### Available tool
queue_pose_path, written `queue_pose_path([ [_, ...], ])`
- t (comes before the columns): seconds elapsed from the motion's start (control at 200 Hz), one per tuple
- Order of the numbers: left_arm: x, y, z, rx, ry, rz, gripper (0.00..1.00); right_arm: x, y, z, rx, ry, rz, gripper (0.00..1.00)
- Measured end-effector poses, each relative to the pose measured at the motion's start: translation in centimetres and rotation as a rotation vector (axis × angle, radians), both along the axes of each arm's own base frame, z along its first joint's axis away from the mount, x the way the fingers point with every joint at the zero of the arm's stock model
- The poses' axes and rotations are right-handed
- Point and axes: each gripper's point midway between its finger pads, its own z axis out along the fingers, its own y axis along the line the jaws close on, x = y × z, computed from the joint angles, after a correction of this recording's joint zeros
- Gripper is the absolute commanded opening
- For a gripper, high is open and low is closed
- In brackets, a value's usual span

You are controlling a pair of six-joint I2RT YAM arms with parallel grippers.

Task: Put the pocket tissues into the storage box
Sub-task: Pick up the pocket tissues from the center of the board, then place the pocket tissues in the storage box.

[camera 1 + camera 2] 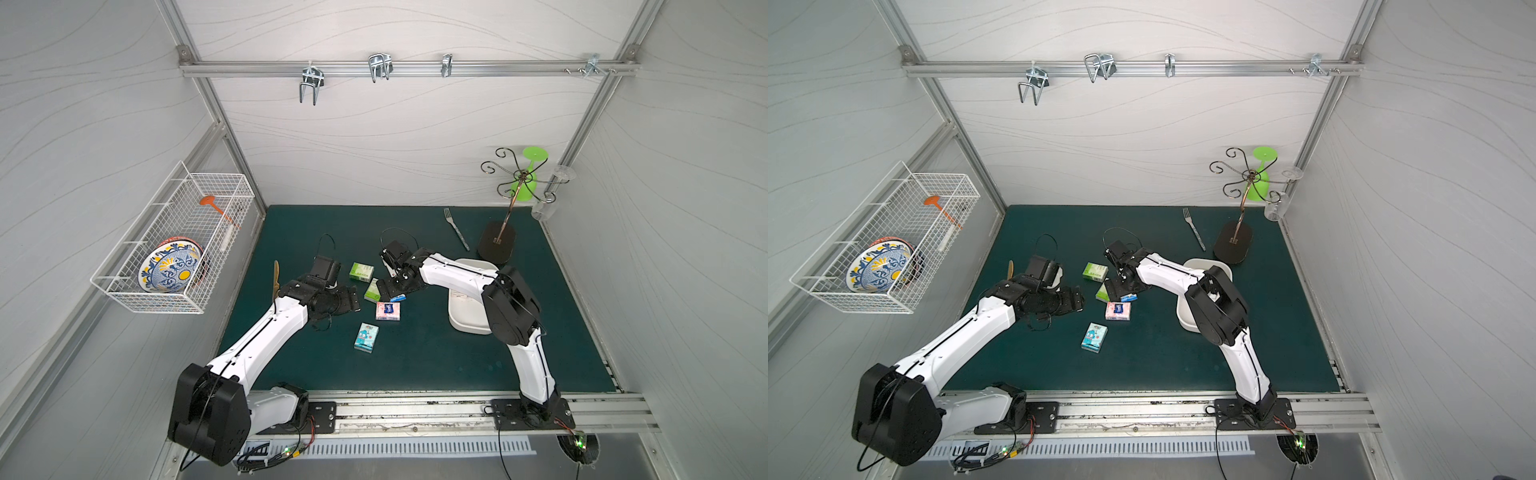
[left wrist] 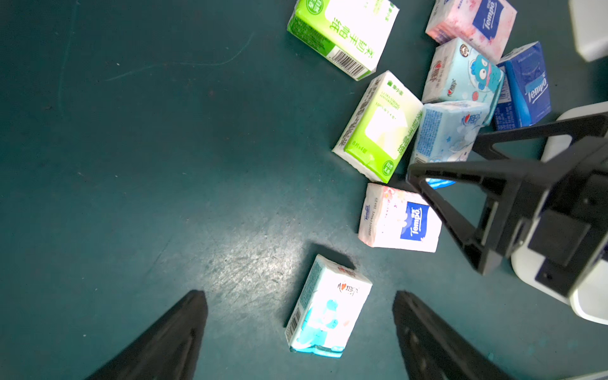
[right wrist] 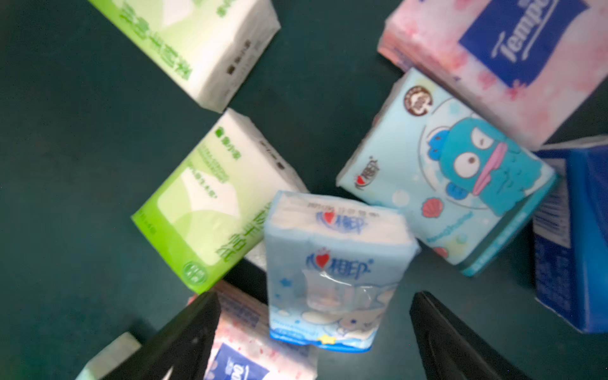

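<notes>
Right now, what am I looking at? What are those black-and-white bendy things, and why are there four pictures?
Those are two robot arms. Two pictures look down from above and show nearly the same scene. The other two come from a small camera on each arm's wrist, looking close up past its black fingers. The left gripper and the right gripper are pincers, both open, holding nothing. On the green mat lie the pocket tissues, small colourful packets. The right gripper straddles a light blue packet without squeezing it. The white storage box sits nearby, partly under the right arm. A fork lies further back.
</notes>
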Motion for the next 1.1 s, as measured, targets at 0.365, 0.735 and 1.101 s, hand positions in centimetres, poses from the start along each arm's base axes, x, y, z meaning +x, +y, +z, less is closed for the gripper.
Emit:
queue_pose_path([
  [0.365,0.0,0.1,0.0,0.005,-0.002,-0.003,0.93,1.5,0.0,-0.9,0.006,0.011,-0.040,0.68],
  [0.735,0.1,0.3,0.3,0.013,-0.019,0.002,0.93,1.3,0.2,-1.2,0.016,0.036,-0.057,0.49],
  [1.101,0.0,0.1,0.3,0.003,-0.015,-0.002,0.93,0.7,-3.2,7.2,0.159,0.017,-0.143,0.48],
])
